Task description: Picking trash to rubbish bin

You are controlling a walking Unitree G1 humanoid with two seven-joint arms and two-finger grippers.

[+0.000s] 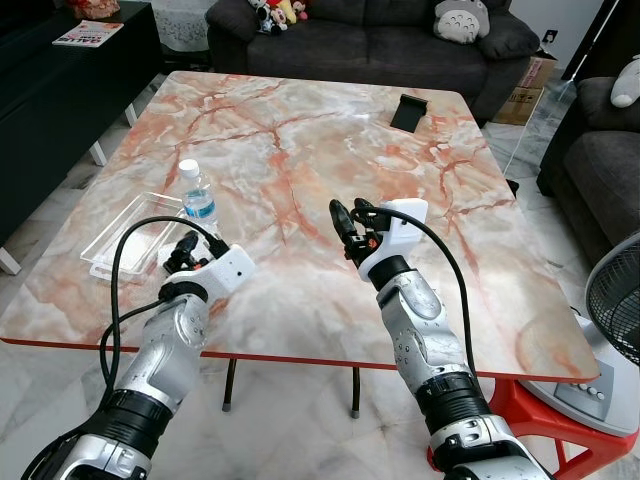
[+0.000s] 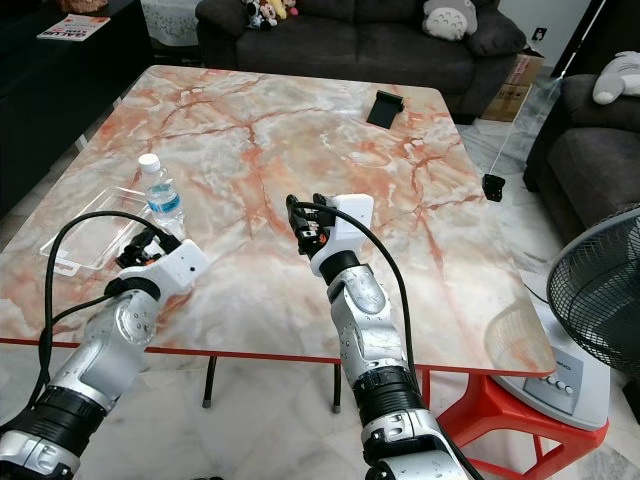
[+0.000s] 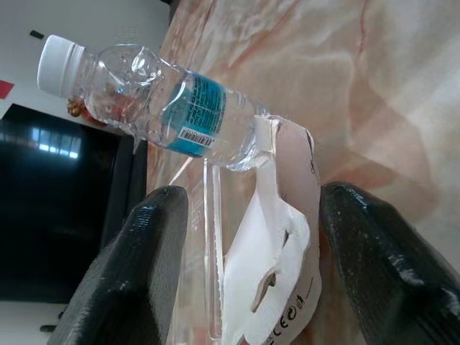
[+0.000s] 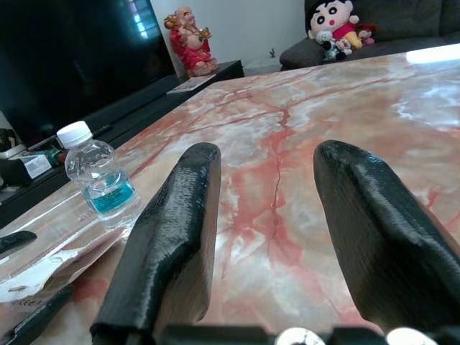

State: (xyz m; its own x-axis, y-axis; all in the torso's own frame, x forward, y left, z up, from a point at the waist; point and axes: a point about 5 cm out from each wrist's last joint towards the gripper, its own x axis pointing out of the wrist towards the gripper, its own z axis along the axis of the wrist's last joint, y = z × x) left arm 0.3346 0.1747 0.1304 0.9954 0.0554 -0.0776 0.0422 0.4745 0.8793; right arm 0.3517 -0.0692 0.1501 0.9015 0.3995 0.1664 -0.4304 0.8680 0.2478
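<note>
Two dark sofas (image 1: 400, 40) flank the marble tabletop (image 1: 300, 130). Near its left edge stands a clear water bottle (image 1: 198, 198) with a blue label, beside crumpled packaging (image 3: 277, 273). Left gripper (image 1: 182, 252) and right gripper (image 1: 350, 222) hover, fingers apart.

Both silver arms reached forward with elbows bent, the left gripper (image 1: 181, 252) low at the left with its black fingers (image 3: 136, 266) spread apart, the right gripper (image 1: 347, 225) raised higher near the centre, wrist cocked upward, its fingers (image 4: 169, 237) likewise parted and holding nothing.
</note>
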